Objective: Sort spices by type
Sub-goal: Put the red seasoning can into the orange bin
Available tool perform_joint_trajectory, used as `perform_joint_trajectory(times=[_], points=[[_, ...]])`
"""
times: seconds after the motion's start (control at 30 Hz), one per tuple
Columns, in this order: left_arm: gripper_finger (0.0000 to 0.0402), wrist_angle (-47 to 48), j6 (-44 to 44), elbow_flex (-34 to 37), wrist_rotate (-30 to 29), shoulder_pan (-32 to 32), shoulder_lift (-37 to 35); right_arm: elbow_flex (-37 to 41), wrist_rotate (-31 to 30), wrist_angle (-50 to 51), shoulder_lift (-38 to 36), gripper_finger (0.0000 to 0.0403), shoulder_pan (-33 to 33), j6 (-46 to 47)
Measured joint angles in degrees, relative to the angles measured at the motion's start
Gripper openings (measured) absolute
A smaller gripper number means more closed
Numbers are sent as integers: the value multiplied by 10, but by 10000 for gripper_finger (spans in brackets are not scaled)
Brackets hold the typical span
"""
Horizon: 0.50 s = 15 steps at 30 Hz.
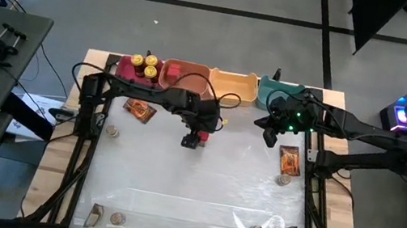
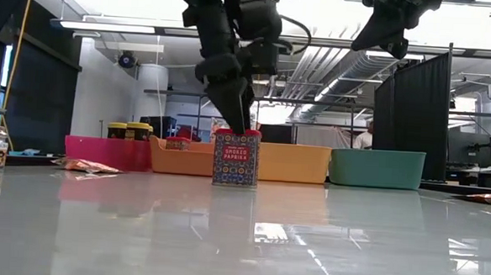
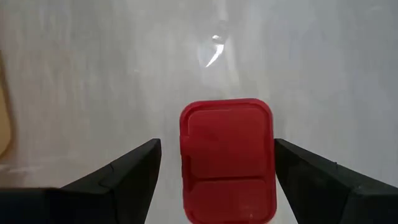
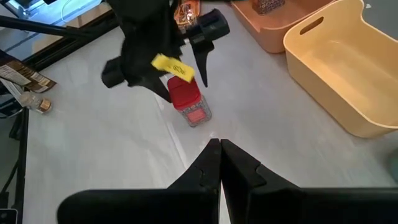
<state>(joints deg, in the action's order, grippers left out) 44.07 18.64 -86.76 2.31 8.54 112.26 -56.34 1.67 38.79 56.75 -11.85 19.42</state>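
Closest to the left wrist camera is the red lid of a small red rectangular spice box [image 3: 227, 158], framed by two dark fingers [image 3: 121, 171] that stand wide on either side of it without touching. The box stands upright on the glossy white tabletop [image 1: 200, 187], its long axis vertical and its printed face turned toward the near edge, as the low view shows; it sits a little left of the tabletop's centre, in front of the row of bins.

My judgement is that the step in hand is the pick-up of this box. The left gripper [image 2: 240, 112] hangs right above it with its fingertips at lid height, so the next move calls for a short descent and a squeeze across the narrow sides, then a carry to the far bins. Which bin suits it I cannot tell.

Along the far edge, from left to right, stand a pink plastic bin [image 1: 125, 66] holding yellow-lidded little jars [image 1: 144, 62], an orange plastic bin [image 1: 187, 73], a yellow plastic bin [image 1: 235, 82] and a teal plastic bin [image 1: 281, 90]. Flat orange-brown foil packets [image 1: 139, 110] lie left and right of the box.

The right gripper [image 4: 219, 155] waits raised near the teal bin, fingers pressed together on nothing.
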Motion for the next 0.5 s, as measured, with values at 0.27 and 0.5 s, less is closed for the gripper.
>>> perform_joint_trajectory(times=[0.27,0.5], points=[[294,-1,2,0,-38,-9,24,0,0,3,0,0,0,0],[243,-5,-11,0,-42,-3,20,0,0,8,0,0,0,-4]])
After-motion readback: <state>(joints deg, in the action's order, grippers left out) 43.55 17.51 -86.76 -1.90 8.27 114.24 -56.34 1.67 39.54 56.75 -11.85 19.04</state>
